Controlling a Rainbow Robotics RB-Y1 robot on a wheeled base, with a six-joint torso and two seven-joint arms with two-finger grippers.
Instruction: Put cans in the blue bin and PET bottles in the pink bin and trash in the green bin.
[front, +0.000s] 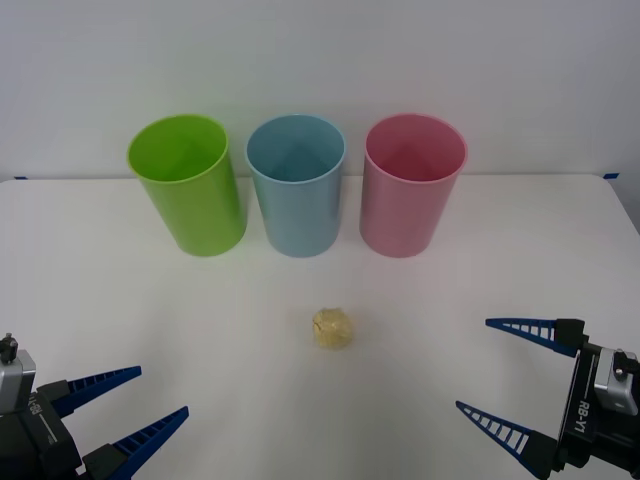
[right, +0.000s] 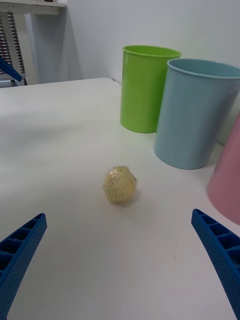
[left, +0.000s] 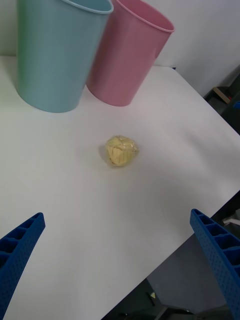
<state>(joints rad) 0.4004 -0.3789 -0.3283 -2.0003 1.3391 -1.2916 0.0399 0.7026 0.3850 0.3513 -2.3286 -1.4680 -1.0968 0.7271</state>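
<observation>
The trash (front: 333, 328) (right: 120, 184) (left: 120, 151), a small pale yellow wrinkly ball, lies on the white table in front of the bins. Behind it stand three upright bins in a row: the green bin (front: 187, 185) (right: 145, 89) on the left, the blue bin (front: 297, 185) (right: 196, 113) (left: 57, 50) in the middle, the pink bin (front: 411, 185) (right: 228, 186) (left: 128, 54) on the right. My left gripper (front: 133, 407) is open near the front left corner. Open too, my right gripper (front: 506, 375) sits at the front right. Both are well clear of the trash.
The white table (front: 100, 290) runs back to a pale wall just behind the bins. Its edge (left: 185, 240) falls away beside the trash in the left wrist view. No cans or PET bottles are on the table.
</observation>
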